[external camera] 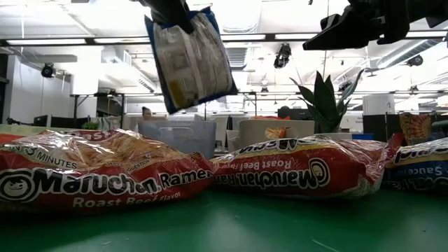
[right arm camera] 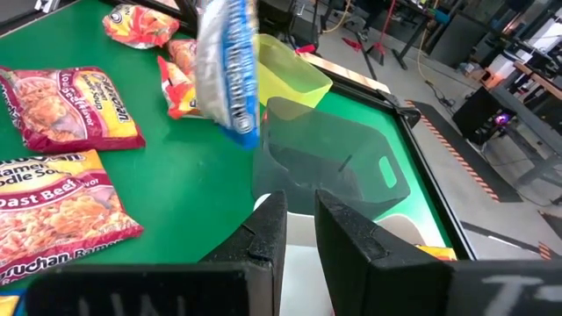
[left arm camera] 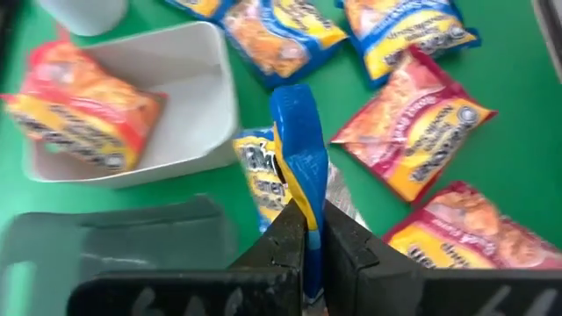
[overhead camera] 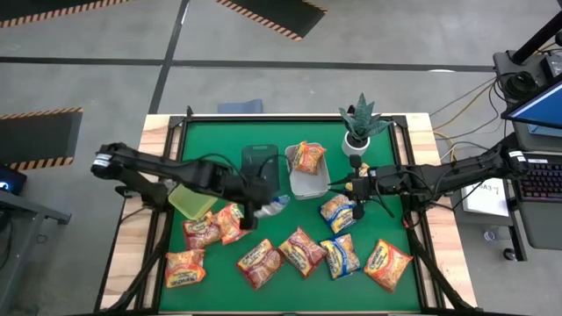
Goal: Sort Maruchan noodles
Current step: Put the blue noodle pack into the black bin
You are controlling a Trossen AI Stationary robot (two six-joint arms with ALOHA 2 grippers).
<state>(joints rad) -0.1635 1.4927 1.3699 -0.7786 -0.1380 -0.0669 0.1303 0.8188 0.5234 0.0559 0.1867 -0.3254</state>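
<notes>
Left jaws clamp blue packet | hanging edge-down, long axis vertical

High cam: we look straight down on the whole green table. Low cam sits on that table's surface, facing level across it into the room, packets close up. Wrist cams look down past their own fingers at the table from close range. All four views share the hanging blue packet above it.
</notes>
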